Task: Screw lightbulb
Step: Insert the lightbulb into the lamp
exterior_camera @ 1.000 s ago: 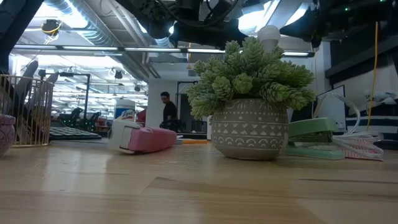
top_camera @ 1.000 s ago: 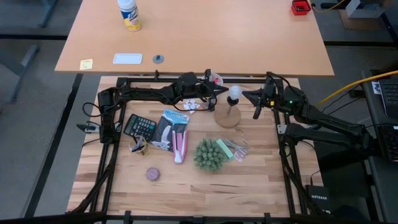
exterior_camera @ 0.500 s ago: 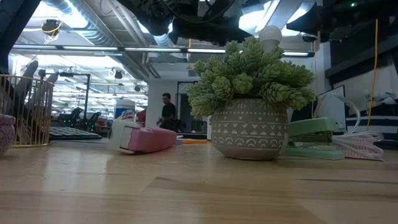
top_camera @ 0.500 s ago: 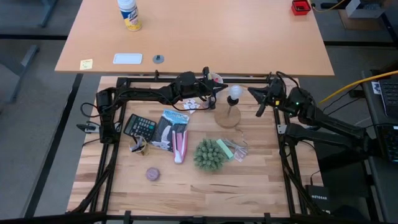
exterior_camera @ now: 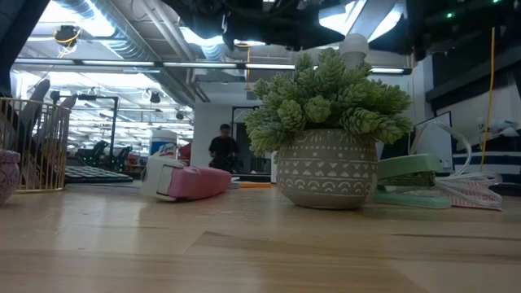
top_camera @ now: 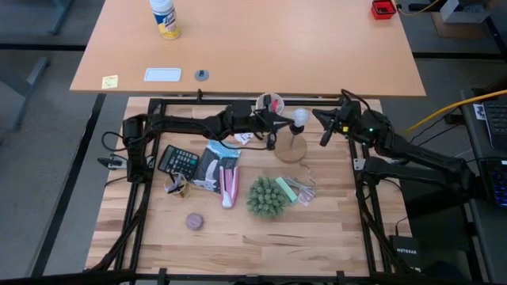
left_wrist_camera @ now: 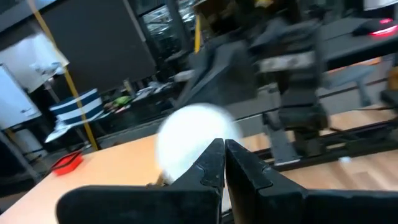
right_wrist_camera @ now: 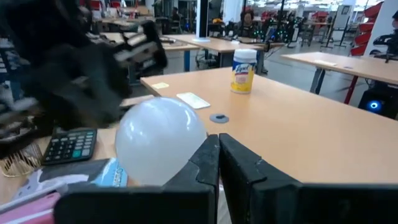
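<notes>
The frosted white, pear-shaped lightbulb (top_camera: 299,117) stands upright atop the round wooden disc (top_camera: 290,150). Left gripper (top_camera: 275,127) and right gripper (top_camera: 324,133) flank it, fingers clenched, grasping nothing.

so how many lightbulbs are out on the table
1. The lightbulb stands on the round wooden base near the table's far edge, between the two arms, behind the potted plant. Others could be hidden by clutter.

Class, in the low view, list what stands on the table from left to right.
Wire basket → pink-and-white device → potted plant → green stapler → coiled white cable.
</notes>
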Motion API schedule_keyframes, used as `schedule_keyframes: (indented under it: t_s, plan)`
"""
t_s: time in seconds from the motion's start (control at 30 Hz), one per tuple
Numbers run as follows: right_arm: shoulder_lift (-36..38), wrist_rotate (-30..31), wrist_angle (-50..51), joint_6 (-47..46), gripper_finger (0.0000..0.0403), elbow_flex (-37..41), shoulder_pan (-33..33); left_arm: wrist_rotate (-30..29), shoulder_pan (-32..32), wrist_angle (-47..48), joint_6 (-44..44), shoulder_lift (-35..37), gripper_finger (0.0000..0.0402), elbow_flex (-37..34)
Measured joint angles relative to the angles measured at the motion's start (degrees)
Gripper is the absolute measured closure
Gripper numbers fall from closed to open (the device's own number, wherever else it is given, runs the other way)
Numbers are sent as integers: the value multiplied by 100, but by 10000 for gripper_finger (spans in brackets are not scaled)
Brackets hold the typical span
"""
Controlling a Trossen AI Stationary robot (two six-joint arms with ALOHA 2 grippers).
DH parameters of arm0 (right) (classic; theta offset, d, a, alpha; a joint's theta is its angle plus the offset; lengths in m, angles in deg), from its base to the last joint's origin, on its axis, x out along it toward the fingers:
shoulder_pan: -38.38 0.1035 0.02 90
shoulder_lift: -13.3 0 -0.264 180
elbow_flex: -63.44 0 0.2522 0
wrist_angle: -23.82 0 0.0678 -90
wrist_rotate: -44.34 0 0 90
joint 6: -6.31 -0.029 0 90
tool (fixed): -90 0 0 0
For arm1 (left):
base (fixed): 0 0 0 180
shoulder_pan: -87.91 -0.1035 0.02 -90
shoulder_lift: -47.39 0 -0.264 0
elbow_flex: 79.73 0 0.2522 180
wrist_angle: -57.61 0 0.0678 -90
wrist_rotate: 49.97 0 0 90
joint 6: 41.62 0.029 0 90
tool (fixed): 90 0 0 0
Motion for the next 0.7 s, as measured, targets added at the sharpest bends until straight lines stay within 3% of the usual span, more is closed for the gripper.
schedule_keyframes:
  t_s: [0.7]
  plan:
    - [-430, -146, -79, -7, 386, 0, -2, 154, -94, 6, -13, -76, 396, 0]
